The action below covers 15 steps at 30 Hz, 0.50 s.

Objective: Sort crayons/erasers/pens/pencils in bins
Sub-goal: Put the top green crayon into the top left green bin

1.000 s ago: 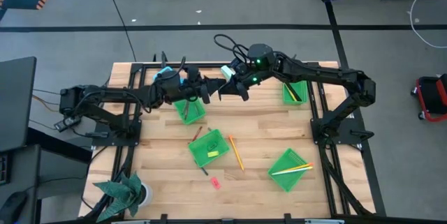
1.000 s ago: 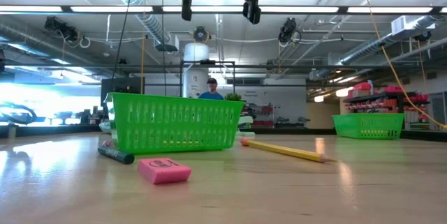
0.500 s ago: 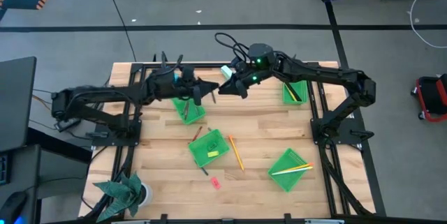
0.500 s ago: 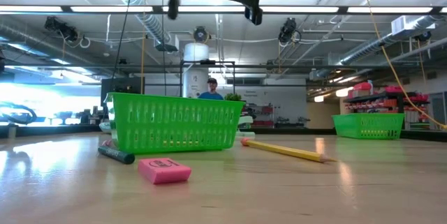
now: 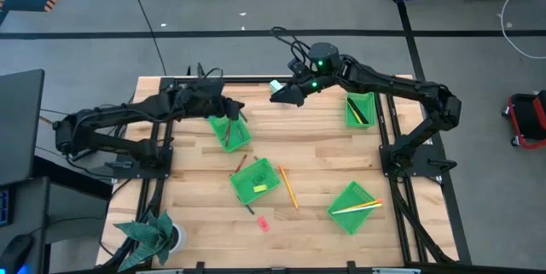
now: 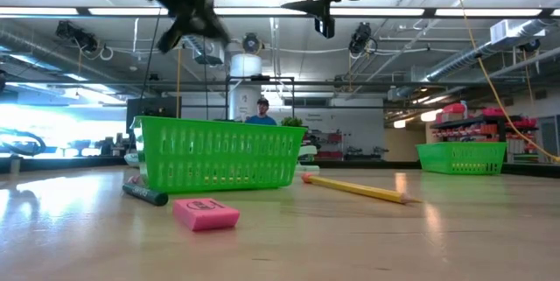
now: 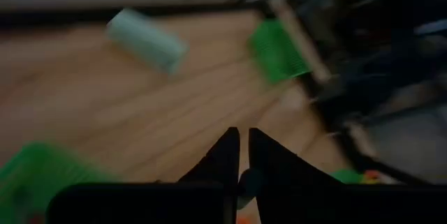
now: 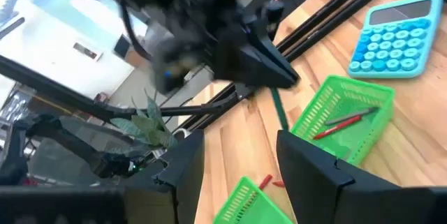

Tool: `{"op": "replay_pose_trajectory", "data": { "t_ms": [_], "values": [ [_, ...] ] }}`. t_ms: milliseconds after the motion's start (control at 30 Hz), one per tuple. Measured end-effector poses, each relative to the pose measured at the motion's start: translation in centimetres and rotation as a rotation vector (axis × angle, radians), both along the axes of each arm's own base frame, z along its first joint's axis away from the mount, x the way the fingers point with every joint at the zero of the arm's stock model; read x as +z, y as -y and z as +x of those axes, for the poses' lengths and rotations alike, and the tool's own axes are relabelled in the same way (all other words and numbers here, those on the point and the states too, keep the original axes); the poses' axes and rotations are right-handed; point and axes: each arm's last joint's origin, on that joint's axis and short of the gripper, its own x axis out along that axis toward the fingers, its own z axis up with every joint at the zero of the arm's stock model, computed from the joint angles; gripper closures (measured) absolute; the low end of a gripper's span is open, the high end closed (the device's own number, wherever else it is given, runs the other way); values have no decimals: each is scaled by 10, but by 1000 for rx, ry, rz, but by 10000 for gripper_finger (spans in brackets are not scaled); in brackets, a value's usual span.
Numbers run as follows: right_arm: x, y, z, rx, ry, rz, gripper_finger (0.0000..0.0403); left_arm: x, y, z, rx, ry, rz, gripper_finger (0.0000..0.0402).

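Note:
My left gripper [image 5: 237, 113] hangs over the far-left bin [image 5: 230, 131], which holds red crayons [image 8: 346, 122]. It is shut on a thin green stick [image 8: 279, 111]. My right gripper [image 5: 281, 96] is open and empty, high above the table's far middle, beside a teal-and-white block [image 5: 275, 86]. The other bins hold erasers [image 5: 256, 180], pencils [image 5: 354, 207] and dark pens [image 5: 359, 110]. Loose on the table lie a pencil [image 5: 287, 187], a pink eraser [image 5: 263, 222], a red crayon [image 5: 239, 163] and a dark stick [image 6: 144, 194]. My left gripper pinches the green stick by its upper end [image 8: 274, 97] between its two fingers [image 7: 227, 151]. The stick hangs below the fingers, clear of the table, over the bin with the red crayons.
A blue calculator [image 8: 394, 35] lies at the far left, next to the crayon bin. A potted plant [image 5: 153, 236] stands at the near left corner. Dark arm frames run along both side edges. Bare wood lies between the bins.
The two grippers stood tip to tip above the table's far middle and have drawn apart. My left gripper has swung toward the table's left edge, over the crayon bin. My right gripper has pulled back toward the far edge.

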Motion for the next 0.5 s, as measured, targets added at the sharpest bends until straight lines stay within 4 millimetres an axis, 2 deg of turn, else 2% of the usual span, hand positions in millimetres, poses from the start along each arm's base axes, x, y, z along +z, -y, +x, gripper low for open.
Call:
{"op": "replay_pose_trajectory", "data": {
  "t_ms": [200,367,500],
  "values": [
    [0,6,-3,-18,-2,12,219,-38,-6,-4,78,-128,-88,375],
    [0,5,-3,1,-1,27,219,-68,-8,-12,147,-211,-173,347],
    [0,5,-3,0,-2,27,219,-81,-5,-17,154,-249,-202,361]
  ]
}}
